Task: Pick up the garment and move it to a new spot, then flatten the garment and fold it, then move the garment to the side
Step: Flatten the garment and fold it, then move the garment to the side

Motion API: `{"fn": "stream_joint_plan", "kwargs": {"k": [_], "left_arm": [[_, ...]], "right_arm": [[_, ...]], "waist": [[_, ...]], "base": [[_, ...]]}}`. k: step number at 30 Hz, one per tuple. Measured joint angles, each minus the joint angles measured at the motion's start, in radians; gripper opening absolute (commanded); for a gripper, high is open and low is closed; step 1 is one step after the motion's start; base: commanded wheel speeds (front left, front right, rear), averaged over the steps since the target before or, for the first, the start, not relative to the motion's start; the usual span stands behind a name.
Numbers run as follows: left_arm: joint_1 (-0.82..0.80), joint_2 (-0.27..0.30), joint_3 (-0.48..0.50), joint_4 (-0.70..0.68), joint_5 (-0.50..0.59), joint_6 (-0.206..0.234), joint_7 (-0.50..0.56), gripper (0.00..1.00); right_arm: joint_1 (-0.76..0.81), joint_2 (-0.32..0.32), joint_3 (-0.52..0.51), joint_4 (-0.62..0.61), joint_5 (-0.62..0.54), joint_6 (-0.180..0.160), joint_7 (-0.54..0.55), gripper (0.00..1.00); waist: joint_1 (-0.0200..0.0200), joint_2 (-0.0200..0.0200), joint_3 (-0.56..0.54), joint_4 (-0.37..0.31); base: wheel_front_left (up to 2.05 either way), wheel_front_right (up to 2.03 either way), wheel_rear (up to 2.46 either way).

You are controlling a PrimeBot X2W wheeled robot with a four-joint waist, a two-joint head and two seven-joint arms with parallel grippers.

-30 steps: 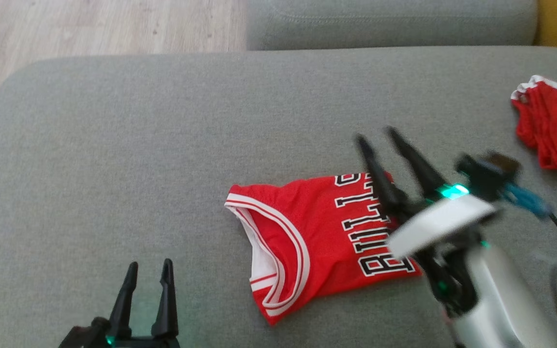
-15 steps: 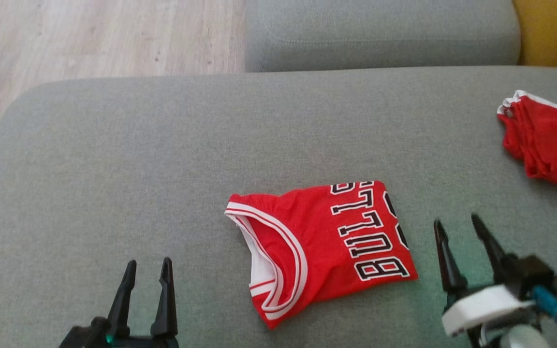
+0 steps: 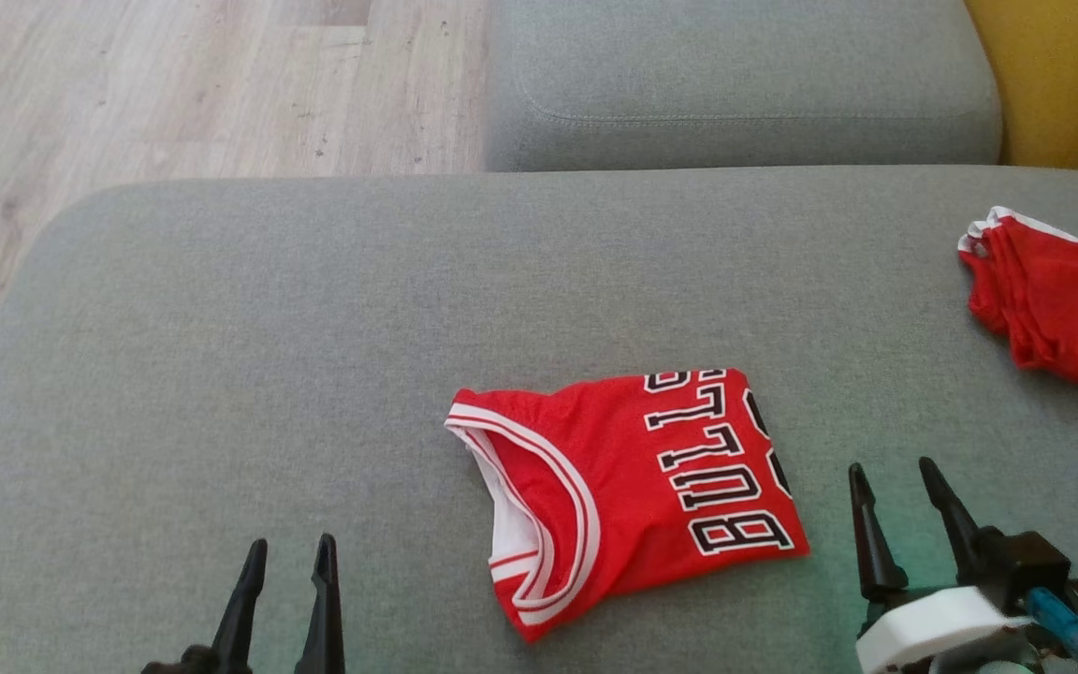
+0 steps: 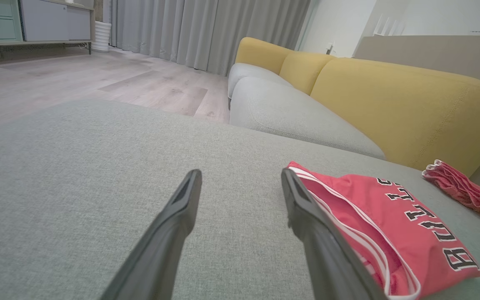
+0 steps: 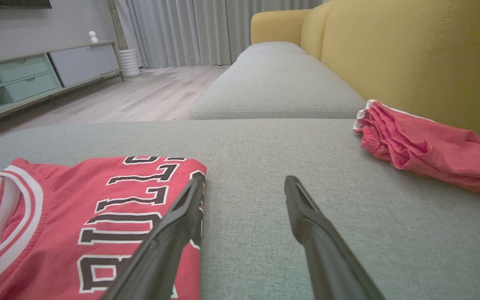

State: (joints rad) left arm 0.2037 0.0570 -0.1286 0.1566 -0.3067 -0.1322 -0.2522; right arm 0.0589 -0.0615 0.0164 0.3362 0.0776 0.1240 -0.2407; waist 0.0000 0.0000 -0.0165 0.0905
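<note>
Head view: the folded red jersey [image 3: 623, 487] lies flat on the grey sofa seat [image 3: 314, 328], between the left tool [image 3: 291, 543] and right tool [image 3: 890, 465], both spread apart and empty; a second red garment [image 3: 1054, 300] lies well apart at far right. Left wrist view: the jersey [image 4: 390, 216] lies just right of the spread left tool [image 4: 241, 173]; right wrist view: the jersey [image 5: 77, 208] lies at the left, its edge partly hidden by the right tool [image 5: 244, 178].

The right gripper [image 3: 890, 465] has drawn back off the jersey [image 3: 623, 487] — a second ago it reached across the lettering [image 3: 721, 468], now it sits just beside the jersey's right edge, clear of the cloth. The head camera has shifted too — the whole scene lies lower in its view.
</note>
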Motion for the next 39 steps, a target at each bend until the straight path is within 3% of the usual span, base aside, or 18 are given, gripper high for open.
{"fn": "stream_joint_plan", "kwargs": {"k": [25, 29, 32, 39], "left_arm": [[-0.004, 0.027, -0.002, 0.067, 0.000, 0.000, 0.000, 1.00], [-0.005, 0.030, -0.004, 0.067, 0.000, 0.000, 0.000, 1.00], [-0.010, 0.035, -0.006, 0.068, 0.000, 0.000, 0.000, 1.00], [-0.050, 0.055, -0.029, 0.074, -0.003, 0.000, 0.000, 1.00]], "right_arm": [[0.036, 0.016, -0.032, 0.018, 0.020, 0.000, -0.007, 1.00], [0.026, 0.016, -0.018, 0.017, 0.080, 0.000, -0.005, 1.00], [-0.014, 0.016, 0.013, -0.009, 0.135, 0.000, 0.065, 1.00], [-0.198, -0.010, 0.121, -0.063, 0.304, 0.000, 0.453, 1.00]], "waist": [[0.0000, 0.0000, -0.006, -0.028], [0.0000, 0.0000, 0.000, -0.030], [0.0001, 0.0000, 0.008, -0.033], [0.0002, -0.0001, 0.054, -0.038]], "base": [[0.00, 0.00, 0.00], [0.00, 0.00, 0.00], [0.00, 0.00, 0.00], [0.00, 0.00, 0.00]]}}
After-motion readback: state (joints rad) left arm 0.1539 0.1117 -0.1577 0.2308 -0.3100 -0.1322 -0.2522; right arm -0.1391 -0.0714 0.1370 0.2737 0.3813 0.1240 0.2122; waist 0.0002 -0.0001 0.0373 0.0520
